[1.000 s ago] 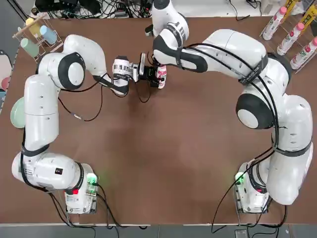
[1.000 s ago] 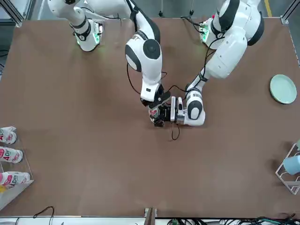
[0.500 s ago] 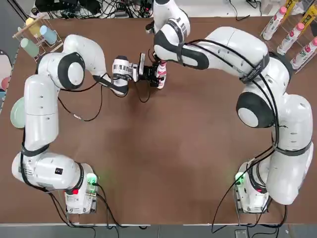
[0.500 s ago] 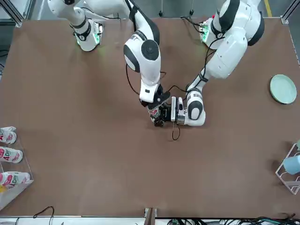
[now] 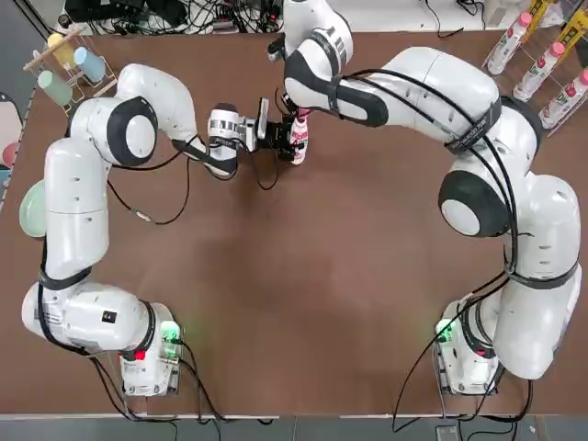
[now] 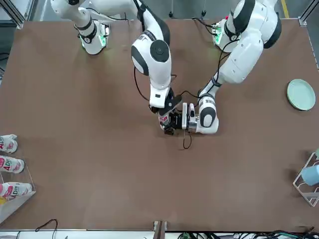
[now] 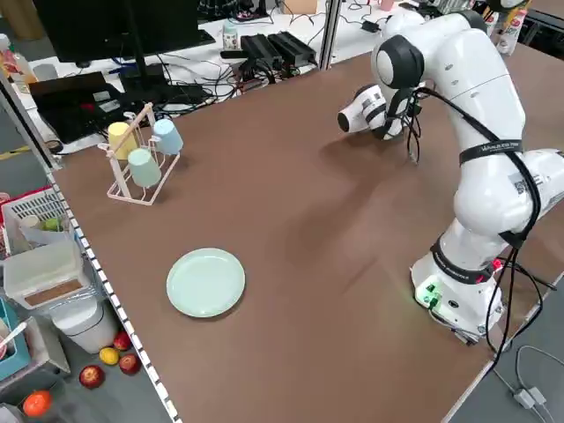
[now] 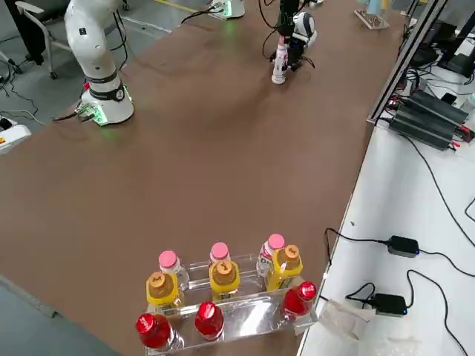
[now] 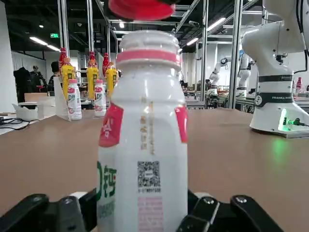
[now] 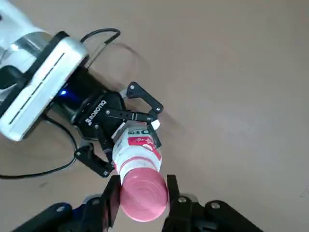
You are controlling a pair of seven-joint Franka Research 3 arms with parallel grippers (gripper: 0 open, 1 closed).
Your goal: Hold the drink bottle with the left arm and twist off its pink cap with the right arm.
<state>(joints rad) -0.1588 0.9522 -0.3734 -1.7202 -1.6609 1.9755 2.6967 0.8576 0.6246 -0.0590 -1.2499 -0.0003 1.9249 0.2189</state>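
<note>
Far left: pale green plate [image 5: 33, 209] flat on the brown surface [image 5: 276, 312]. Toward the middle, left end effector [image 10: 135, 137] clenched round the body of the drink bottle [image 9: 142, 159], neck open. Right end effector [image 10: 144, 191] grasping the pink cap [image 10: 143, 195], just off the neck. Far right: rack of longer bottles [image 5: 540, 72].

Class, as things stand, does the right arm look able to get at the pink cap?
Most likely yes: the right gripper already has its fingers on either side of the pink cap, and nothing blocks them.
</note>
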